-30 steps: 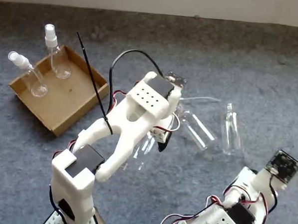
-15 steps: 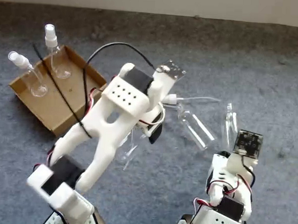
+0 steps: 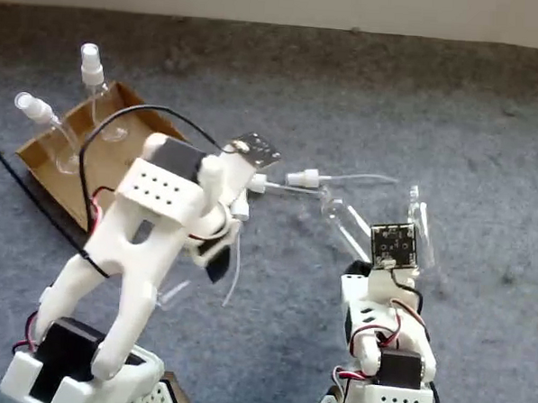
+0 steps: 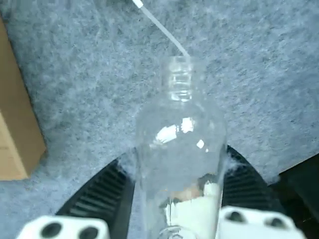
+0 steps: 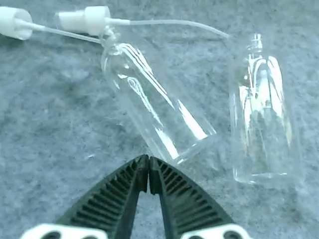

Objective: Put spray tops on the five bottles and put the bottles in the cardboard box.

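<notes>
Cardboard box [image 3: 45, 176], far-left tabletop: 2 capped bottles [image 3: 95, 102] inside. Centre: 2 open bottles [image 5: 154, 114] lying by 2 spray tops [image 5: 84, 20]. 1 clear bottle [image 4: 179, 144] in left gripper [image 4: 179, 167].

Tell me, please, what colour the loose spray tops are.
The spray tops are white, clearest in the right wrist view.

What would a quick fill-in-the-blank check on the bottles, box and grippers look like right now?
1. The cardboard box holds ___ capped bottles.
2. The left gripper is shut on a clear bottle with ___ spray top on it.
3. The right gripper is ___, gripping nothing.
4. Near it, ___ uncapped bottles lie on the carpet.
Missing words: two; no; shut; two.
</notes>
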`<state>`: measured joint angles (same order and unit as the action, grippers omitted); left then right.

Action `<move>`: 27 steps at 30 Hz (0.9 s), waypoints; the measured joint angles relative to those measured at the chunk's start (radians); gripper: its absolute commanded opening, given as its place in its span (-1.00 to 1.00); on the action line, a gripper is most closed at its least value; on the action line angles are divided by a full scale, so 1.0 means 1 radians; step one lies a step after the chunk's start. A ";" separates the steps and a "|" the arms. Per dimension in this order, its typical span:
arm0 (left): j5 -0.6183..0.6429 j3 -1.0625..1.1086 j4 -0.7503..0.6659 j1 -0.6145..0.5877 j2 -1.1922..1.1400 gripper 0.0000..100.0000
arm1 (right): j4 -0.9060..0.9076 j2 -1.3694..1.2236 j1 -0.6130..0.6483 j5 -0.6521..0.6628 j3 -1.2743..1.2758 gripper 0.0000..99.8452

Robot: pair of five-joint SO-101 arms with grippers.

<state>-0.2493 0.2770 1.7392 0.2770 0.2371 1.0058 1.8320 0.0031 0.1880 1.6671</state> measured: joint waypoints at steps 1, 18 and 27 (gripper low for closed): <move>-0.077 0.000 0.000 -0.032 0.000 -0.72 | -0.014 0.000 0.002 0.000 0.000 -0.99; -0.423 0.405 -0.470 -0.221 0.002 -0.72 | -0.044 0.000 0.008 0.000 0.000 -0.99; -0.423 0.470 -0.583 -0.221 0.002 -0.50 | -0.044 0.000 0.008 0.000 0.000 -0.99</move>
<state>-0.6728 0.7465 1.1561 0.0560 0.2386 0.9613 1.8320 0.0107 0.1880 1.6671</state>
